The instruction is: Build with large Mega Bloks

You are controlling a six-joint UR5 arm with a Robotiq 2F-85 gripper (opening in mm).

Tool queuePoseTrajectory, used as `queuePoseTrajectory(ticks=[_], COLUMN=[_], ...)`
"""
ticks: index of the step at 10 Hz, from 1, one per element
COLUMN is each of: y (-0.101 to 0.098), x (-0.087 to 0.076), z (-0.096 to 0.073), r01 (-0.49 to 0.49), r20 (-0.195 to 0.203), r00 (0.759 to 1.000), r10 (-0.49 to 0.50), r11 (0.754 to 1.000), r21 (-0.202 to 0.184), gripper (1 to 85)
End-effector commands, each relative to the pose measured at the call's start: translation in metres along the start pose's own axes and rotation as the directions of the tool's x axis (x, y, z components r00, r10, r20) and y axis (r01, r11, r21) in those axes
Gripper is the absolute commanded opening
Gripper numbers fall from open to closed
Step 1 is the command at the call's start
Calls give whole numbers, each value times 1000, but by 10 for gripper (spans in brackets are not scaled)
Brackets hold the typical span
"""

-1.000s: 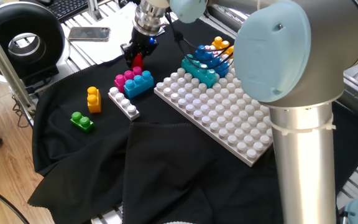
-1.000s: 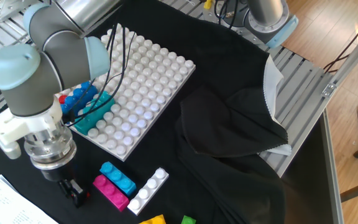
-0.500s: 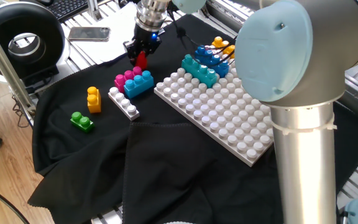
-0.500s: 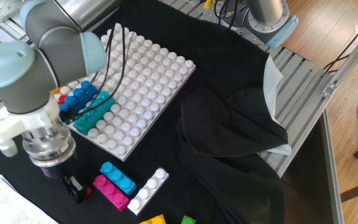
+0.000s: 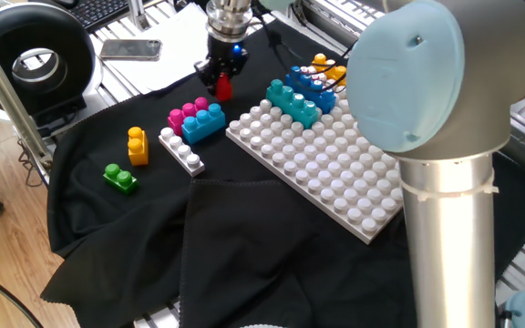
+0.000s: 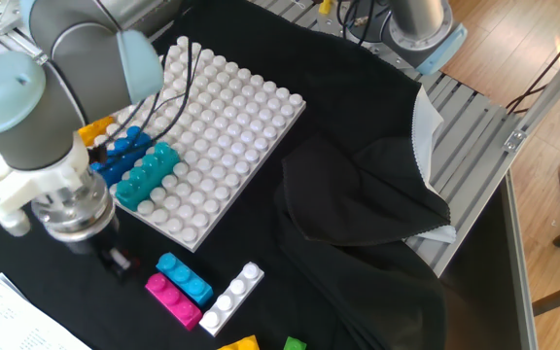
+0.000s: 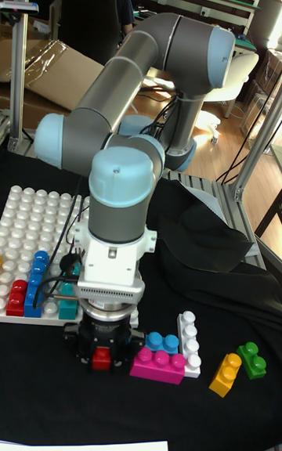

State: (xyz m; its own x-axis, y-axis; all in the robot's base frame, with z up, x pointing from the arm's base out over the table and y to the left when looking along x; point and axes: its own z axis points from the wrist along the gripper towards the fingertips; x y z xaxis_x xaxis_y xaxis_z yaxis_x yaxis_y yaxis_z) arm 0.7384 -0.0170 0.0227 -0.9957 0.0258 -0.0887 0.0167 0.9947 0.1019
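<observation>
Since a second ago the black two-finger gripper (image 5: 222, 80) has travelled away from the pink-and-blue cluster toward the board end of the table, carrying the small red plastic brick (image 5: 223, 88) with it; in the other fixed view the wrist has also shifted up, and the gripper (image 6: 113, 261) there is blurred. Its fingers are closed to the width of that red brick (image 7: 100, 358), which sits clamped between them just above the black cloth (image 5: 117, 219). No bin or tray is in view; the only thing bearing others is the large white studded plastic board (image 5: 335, 173), lying to the gripper's side and slightly raised on the cloth. On the board's edge nearest the gripper stands a long teal brick (image 5: 292, 103), with a dark blue brick (image 5: 310, 84) beside it, and a yellow-orange brick (image 5: 324, 66) at the far corner; the tall fixed view also shows a red brick (image 7: 16, 297) seated on the board next to the blue one (image 7: 35, 283). Loose on the cloth just beside the gripper lie a long pink brick (image 7: 159, 363) and a light blue three-stud brick (image 7: 164, 341) touching it, with a long white four-stud brick (image 7: 188, 341) alongside them. Farther from the gripper, well apart from that cluster, a yellow-orange two-stud brick (image 5: 137, 146) stands near a green two-stud brick (image 5: 119, 177). All the bricks are glossy and chunky with round studs.
</observation>
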Motion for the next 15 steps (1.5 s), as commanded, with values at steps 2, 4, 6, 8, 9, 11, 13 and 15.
queuePoseTrajectory(ticks=[2, 4, 6, 8, 9, 11, 13, 15], y=[-5, -2, -1, 0, -4, -15, -24, -28], x=[49, 69, 84, 92, 93, 98, 97, 96], z=[-14, -25, -34, -37, -33, -25, -16, -23], r01=[15, 6, 5, -15, -8, 20, 40, 49], r20=[-73, -74, -74, -78, -78, -81, -66, -76], r00=[997, 997, 997, 997, 997, 997, 997, 996], r10=[-15, -7, -5, 13, 7, -21, -38, -46], r11=[1000, 1000, 1000, 1000, 1000, 1000, 999, 998], r21=[0, -9, -8, -16, -14, -4, 29, 37], gripper=[27, 30, 17, 17, 17, 17, 17, 20])
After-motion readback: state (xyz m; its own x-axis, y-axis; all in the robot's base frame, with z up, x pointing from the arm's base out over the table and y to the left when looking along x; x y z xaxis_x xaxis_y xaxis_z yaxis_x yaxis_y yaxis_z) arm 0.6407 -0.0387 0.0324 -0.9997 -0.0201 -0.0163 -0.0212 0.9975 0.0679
